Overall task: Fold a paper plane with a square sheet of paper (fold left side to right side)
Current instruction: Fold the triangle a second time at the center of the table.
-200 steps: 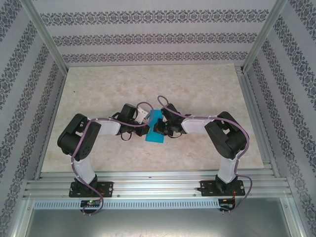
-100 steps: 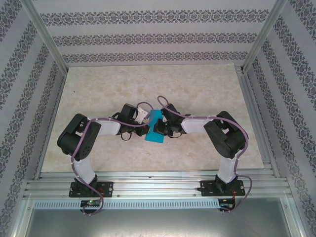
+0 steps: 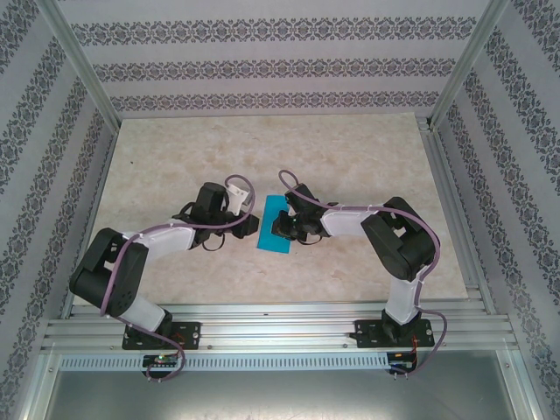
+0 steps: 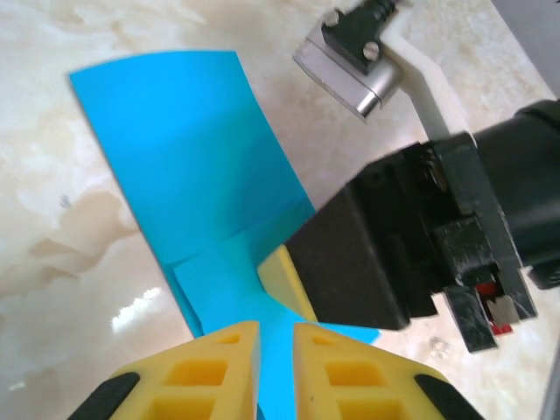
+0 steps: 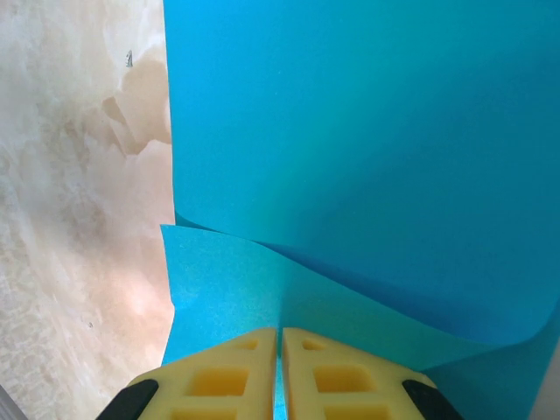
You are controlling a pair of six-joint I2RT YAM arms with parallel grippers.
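Observation:
The square sheet of paper [image 3: 273,229] is bright cyan and lies mid-table, folded into a narrow upright band. In the left wrist view the paper [image 4: 184,149] shows overlapping layers and a crease. My right gripper [image 3: 285,229] reaches in from the right and is shut on the paper's edge [image 5: 367,131]. Its yellow fingertips [image 5: 281,337] pinch a thin layer, and a loose flap curls above them. My left gripper [image 3: 249,225] sits just left of the sheet. Its jaws [image 4: 276,337] stand a narrow gap apart, with blue paper showing through. The right gripper's yellow finger [image 4: 284,280] is just ahead.
The marble-patterned table [image 3: 175,157] is ringed by aluminium frame posts [image 3: 83,70] and patterned walls. The right wrist's silver camera hangs beside the paper. Bare tabletop lies behind and to both sides of the arms.
The left arm has swung back to the left, off the paper, and its jaws have parted slightly. The right gripper and the paper have stayed put.

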